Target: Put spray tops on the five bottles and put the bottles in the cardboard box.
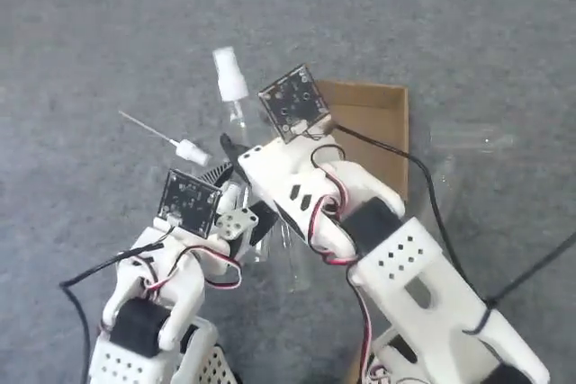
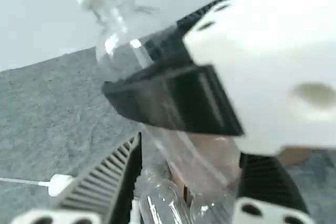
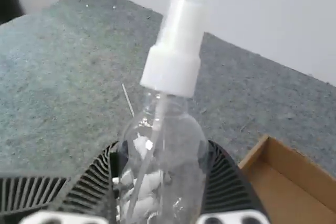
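My right gripper (image 3: pixel 163 182) is shut on a clear bottle (image 3: pixel 164 145) that carries a white spray top (image 3: pixel 173 51) and stands upright. From above, this bottle (image 1: pixel 236 112) rises just left of the cardboard box (image 1: pixel 382 119). My left gripper (image 2: pixel 191 182) is open right beside it, well above the table, with its ribbed fingers (image 2: pixel 105 182) wide apart. Bare clear bottles (image 2: pixel 165 203) lie between and below those fingers. A loose spray top (image 1: pixel 191 152) with a long tube lies on the grey mat to the left.
The box (image 3: pixel 294 182) is open on top and sits partly under the right arm. Another clear bottle (image 1: pixel 468 139) lies on the mat right of the box. Bare bottles (image 1: pixel 292 263) lie between the two arms. Grey carpet (image 1: pixel 90 60) spreads to the far left.
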Motion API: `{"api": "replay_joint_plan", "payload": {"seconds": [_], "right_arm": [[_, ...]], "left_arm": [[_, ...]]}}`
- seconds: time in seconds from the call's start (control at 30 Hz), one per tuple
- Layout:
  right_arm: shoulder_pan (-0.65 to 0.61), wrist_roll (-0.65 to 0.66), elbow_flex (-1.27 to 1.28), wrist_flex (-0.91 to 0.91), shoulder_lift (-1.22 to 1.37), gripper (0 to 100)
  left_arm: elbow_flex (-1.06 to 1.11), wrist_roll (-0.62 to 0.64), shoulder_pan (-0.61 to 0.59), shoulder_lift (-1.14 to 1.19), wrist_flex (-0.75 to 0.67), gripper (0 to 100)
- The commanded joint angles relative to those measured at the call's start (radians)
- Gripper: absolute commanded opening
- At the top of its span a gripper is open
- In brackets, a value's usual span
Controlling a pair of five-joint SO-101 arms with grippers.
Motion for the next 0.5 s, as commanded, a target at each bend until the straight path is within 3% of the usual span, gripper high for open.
{"api": "replay_joint_plan", "payload": {"seconds": [0.0,0.33,0.47], "right_arm": [[-0.004,-0.009,-0.072,0.082,-0.116,0.6],[0.001,-0.003,-0.071,0.173,-0.209,0.6],[0.084,-0.002,-0.075,0.105,-0.208,0.6]], "left_arm": [[0.001,-0.012,0.003,-0.015,-0.034,28],[0.005,-0.012,0.003,-0.015,-0.031,28],[0.005,-0.012,0.003,-0.021,-0.026,28]]}}
